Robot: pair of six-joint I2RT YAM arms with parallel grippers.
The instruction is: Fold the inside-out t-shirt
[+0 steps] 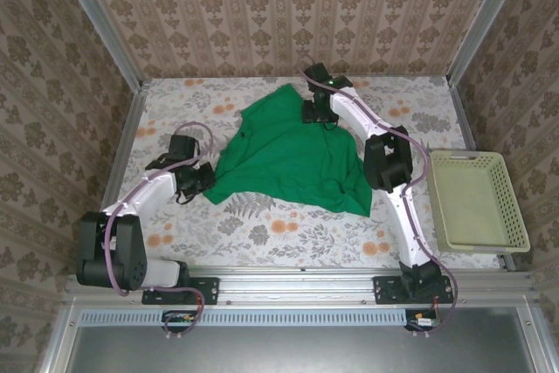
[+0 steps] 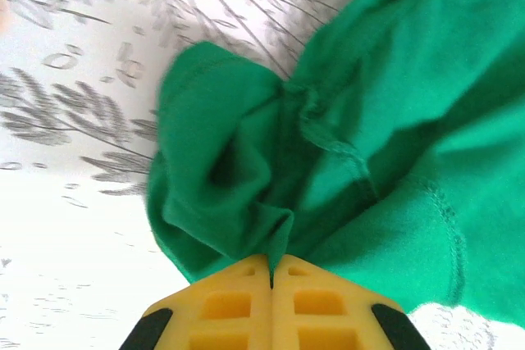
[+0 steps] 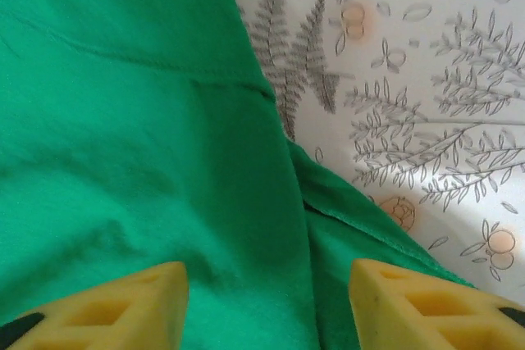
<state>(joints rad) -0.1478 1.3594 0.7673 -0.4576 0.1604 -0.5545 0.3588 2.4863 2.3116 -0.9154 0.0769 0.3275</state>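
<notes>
**GRIP GEOMETRY: LEFT CORNER CLAMPED, RIGHT JAWS POISED OVER FAR EDGE**

**1. Left side.** The left gripper (image 1: pixel 199 179) sits at the near-left tip of the t-shirt (image 1: pixel 293 155). In the left wrist view its yellow fingers (image 2: pixel 221 305) meet, with a fold of green cloth clamped in the line between them. A bunched lump crossed by a stitched seam lies just beyond the tips. Jaw state: clenched on the t-shirt.

**2. Centre.** The t-shirt lies wrinkled on the table (image 1: pixel 262 233), roughly mid-table, between the two arms. From the clamped tip it fans out rightward. One edge runs away toward the far side. The other runs along the near side to a corner beside the right arm. Its longest run, as judged from above, is left to right along that near edge.

**3. Right side.** The right gripper (image 1: pixel 319 113) is at the far edge of the t-shirt, right of centre. In the right wrist view its fingers (image 3: pixel 123 309) stand apart, with flat cloth beneath and between them and bare table to the right. Jaw state: released, grasping nothing. The basket (image 1: pixel 467 156) stands well apart, further right.

**4. Governing relation.** The cloth lies directly under the right jaws, so the next grasp probably calls for a descent and closure, not a sideways reach. The right arm is the nearer one to the far edge. A grasp there would put the grips on a near-left to far-right diagonal.
</notes>
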